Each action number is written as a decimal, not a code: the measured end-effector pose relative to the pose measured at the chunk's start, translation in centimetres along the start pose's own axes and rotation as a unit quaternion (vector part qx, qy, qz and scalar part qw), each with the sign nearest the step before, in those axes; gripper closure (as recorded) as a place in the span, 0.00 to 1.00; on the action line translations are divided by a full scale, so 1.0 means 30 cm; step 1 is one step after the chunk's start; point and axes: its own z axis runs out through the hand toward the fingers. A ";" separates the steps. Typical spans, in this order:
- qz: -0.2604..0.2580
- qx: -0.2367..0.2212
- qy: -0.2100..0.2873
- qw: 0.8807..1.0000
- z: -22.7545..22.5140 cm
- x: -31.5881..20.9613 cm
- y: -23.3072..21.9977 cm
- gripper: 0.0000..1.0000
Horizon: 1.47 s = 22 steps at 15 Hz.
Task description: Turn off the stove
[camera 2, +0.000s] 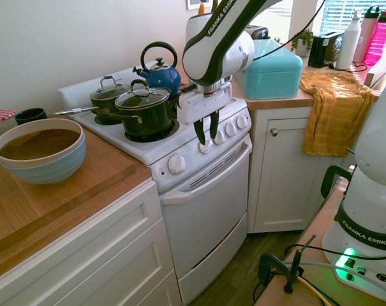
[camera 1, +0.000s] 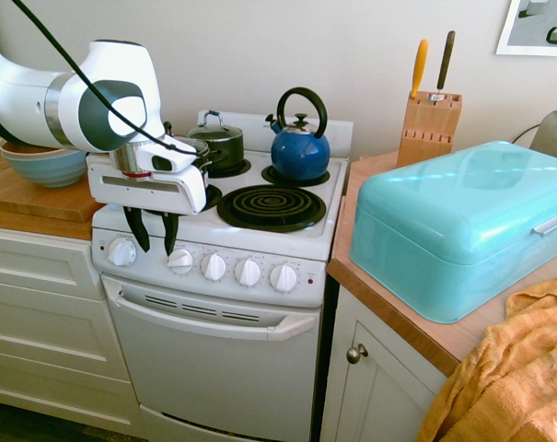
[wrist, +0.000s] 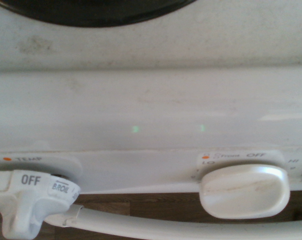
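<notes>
Bowl (camera 1: 43,163) at far left on the wooden counter (camera 1: 9,200), and now the gripper (camera 1: 156,251), fingers apart, hanging before the front knobs (camera 1: 214,267)! Stove (camera 1: 232,239) mid-view, blue kettle (camera 1: 300,153) on its back burner, turquoise bread box (camera 1: 462,226) to the right!

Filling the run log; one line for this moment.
task: turn off stove | gripper: open, empty, at front knobs | kettle: on rear burner | pots: on left burners
</notes>
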 end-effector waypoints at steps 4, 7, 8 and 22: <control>0.005 0.001 0.000 1.000 0.023 0.017 0.009 1.00; 0.009 0.002 0.002 1.000 0.028 0.030 0.019 1.00; 0.011 0.004 0.004 1.000 0.029 0.036 0.021 1.00; 0.023 0.001 0.003 1.000 0.085 0.119 -0.003 1.00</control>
